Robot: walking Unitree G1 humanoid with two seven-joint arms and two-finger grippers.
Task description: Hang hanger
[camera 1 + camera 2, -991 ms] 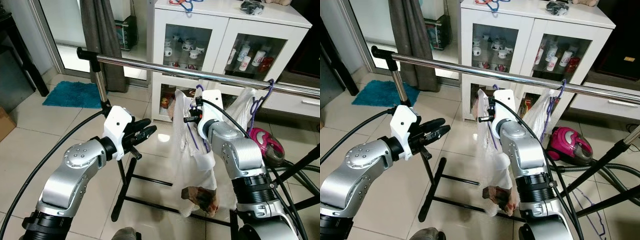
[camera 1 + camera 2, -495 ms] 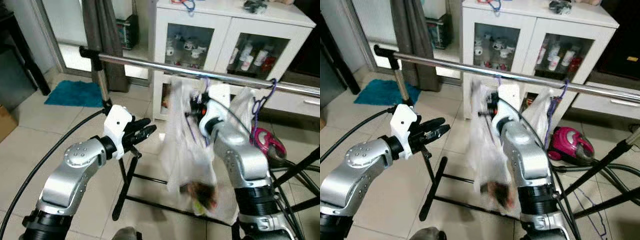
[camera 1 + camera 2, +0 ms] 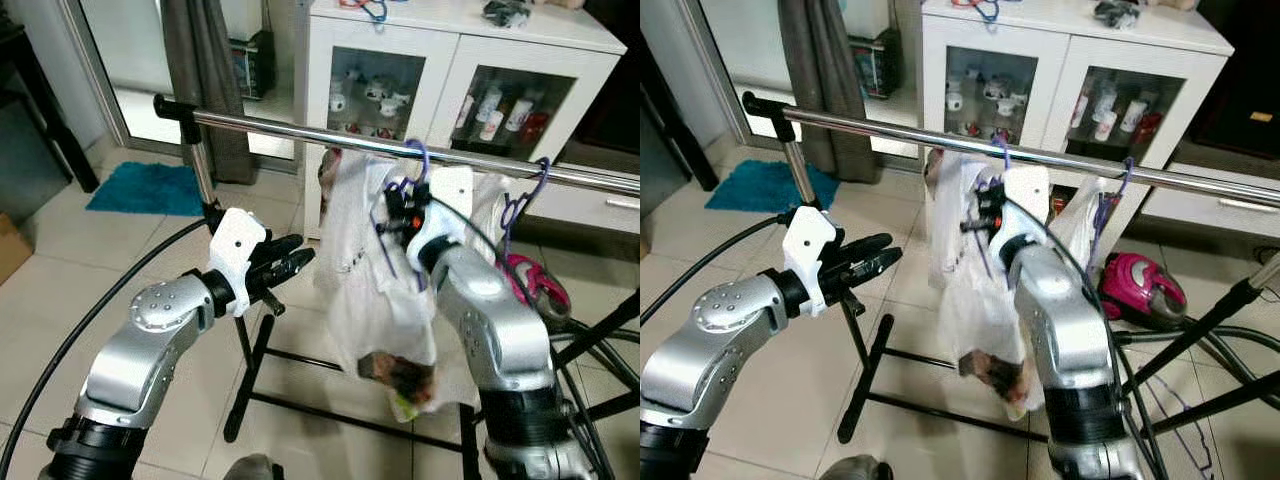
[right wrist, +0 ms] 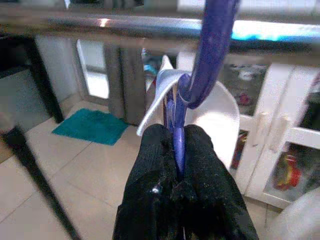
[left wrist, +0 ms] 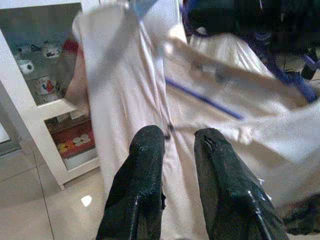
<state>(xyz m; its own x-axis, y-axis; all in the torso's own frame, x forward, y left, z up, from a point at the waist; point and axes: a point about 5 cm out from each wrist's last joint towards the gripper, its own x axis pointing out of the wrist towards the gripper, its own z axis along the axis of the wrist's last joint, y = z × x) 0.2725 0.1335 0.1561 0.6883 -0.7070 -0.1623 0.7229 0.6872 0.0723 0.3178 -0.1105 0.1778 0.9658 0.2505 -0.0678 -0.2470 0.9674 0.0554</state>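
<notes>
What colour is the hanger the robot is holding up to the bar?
The hanger is purple-blue. It shows best in the right wrist view, pinched in the right pincer.

1. A clothes rail [image 3: 300, 131] runs from left to right across the scene, with a cabinet [image 3: 450, 60] behind it.
2. A hanger [image 4: 210, 65] carrying a garment [image 3: 375, 290] hooks over the rail near its middle; the right gripper [image 4: 175, 165] is just below the hook, pinching the hanger's neck.
3. A second hanger [image 3: 527, 195] hangs on the rail further right.
4. The left gripper [image 3: 290, 262] is left of the garment, below the rail.
5. A rug [image 3: 145, 188] lies on the floor far left, behind the rail.
6. A vacuum cleaner [image 3: 1145, 290] sits on the floor to the right.
</notes>
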